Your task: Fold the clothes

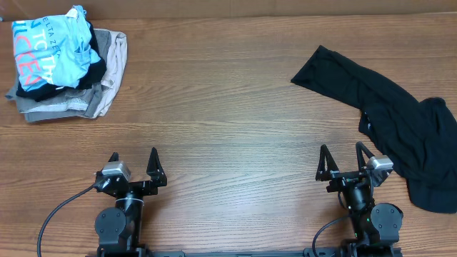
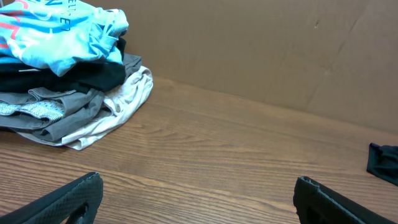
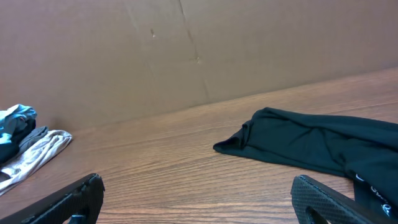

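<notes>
Crouching agape: left tool [image 1: 133, 153], right tool [image 1: 341, 146]

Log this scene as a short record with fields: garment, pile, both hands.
garment: large black soft-fabric garment, crumpled, unfolded, far right
pile: stacked clothes topped by light blue lettered shirt, far left
left hand: open, empty, apart from all clothes
right hand: open, empty, close to the garment's edge
task state: folding not started
</notes>
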